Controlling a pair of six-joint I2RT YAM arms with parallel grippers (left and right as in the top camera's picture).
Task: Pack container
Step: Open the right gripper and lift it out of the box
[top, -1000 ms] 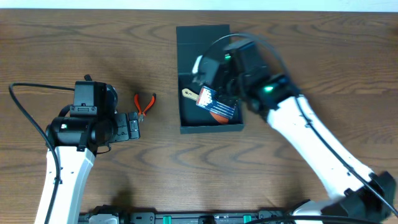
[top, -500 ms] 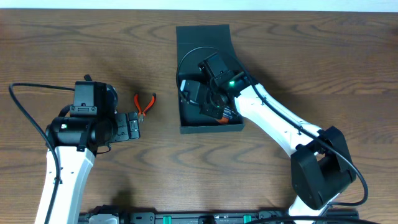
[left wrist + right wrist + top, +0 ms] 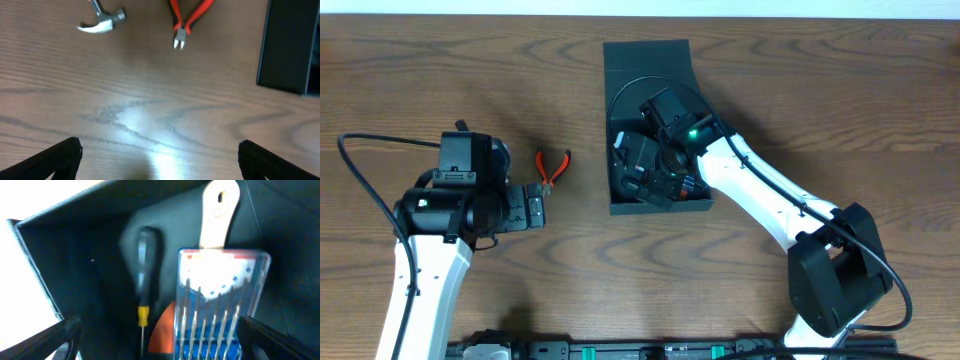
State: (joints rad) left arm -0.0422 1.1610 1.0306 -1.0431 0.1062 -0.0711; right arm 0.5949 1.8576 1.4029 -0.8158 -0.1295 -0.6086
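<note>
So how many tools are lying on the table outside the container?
2. The red-handled pliers lie on the table between the container and the hammer. The hammer shows only in the left wrist view. More tools could be hidden under the arms.

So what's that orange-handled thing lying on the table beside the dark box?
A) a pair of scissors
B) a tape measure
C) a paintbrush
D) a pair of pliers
D: the pliers show two orange handles meeting at a pivot with a short pointed metal nose, plainest in the left wrist view. They lie on the table, apart from the container.
</note>
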